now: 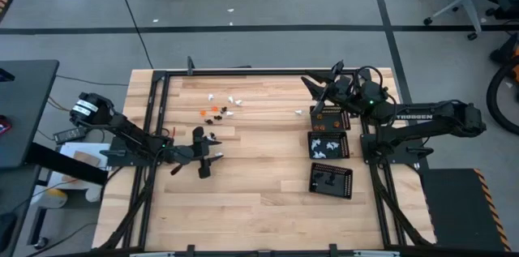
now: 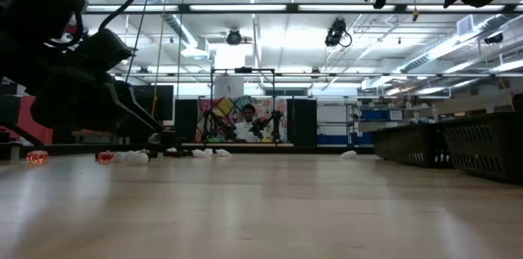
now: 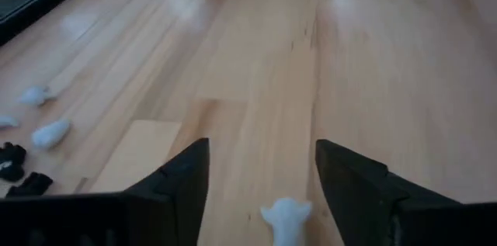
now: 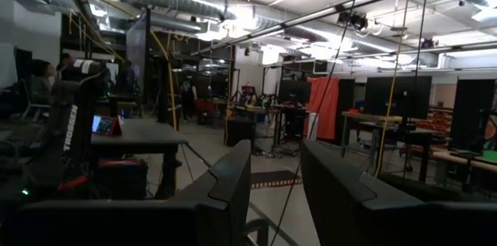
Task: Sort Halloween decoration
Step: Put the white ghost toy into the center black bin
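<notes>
Your left gripper (image 1: 212, 151) sits low over the wooden table (image 1: 251, 200), left of centre, fingers (image 3: 182, 180) partly open. A small white figurine (image 3: 287, 219) lies on the wood in the gap between them, gripped by neither. The remaining loose Halloween decoration pieces (image 1: 220, 108), white, orange and black, lie scattered toward the table's far edge. Your right gripper (image 1: 322, 81) is raised above the orange-filled tray (image 1: 330, 116), one of three black trays; its fingers (image 4: 233, 180) stand partly apart, nothing between them.
</notes>
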Controlling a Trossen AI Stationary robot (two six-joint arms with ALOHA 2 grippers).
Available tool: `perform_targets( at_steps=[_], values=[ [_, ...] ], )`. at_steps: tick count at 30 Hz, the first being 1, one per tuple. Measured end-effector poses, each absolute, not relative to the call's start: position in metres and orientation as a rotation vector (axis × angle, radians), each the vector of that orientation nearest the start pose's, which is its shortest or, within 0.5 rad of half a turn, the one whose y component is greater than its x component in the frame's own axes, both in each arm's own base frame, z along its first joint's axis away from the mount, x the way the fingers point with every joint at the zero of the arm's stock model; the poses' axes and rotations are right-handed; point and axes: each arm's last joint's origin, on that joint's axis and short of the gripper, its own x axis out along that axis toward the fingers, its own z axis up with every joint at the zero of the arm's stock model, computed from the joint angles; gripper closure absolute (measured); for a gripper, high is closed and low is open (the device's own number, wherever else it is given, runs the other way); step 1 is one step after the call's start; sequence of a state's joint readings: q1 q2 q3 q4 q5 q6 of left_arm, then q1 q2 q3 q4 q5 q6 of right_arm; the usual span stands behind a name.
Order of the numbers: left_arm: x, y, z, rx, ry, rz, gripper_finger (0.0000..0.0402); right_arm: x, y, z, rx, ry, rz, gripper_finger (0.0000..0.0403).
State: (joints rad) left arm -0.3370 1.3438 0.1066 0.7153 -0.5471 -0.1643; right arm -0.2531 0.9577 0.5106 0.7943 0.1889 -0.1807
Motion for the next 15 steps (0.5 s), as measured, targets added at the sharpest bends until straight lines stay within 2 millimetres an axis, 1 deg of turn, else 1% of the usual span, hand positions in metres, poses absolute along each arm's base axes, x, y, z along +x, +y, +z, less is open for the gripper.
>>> perform_targets(
  at_steps=[3, 6, 11, 15],
  values=[
    [0.174, -0.041, 0.097, 0.056, 0.493, 0.247, 0.0167, 0.197, -0.056, 0.301, -0.178, -0.319, -0.456, 0.0284],
    [0.176, -0.038, 0.092, 0.022, 0.507, 0.235, 0.0168, 0.198, -0.056, 0.301, -0.178, -0.320, -0.448, 0.0284],
    [0.181, -0.037, 0.085, -0.010, 0.492, 0.224, 0.0178, 0.198, -0.056, 0.301, -0.179, -0.320, -0.439, 0.0284],
    [0.182, -0.038, 0.076, -0.013, 0.524, 0.223, 0.0187, 0.198, -0.056, 0.301, -0.180, -0.320, -0.438, 0.0284]
  ],
)
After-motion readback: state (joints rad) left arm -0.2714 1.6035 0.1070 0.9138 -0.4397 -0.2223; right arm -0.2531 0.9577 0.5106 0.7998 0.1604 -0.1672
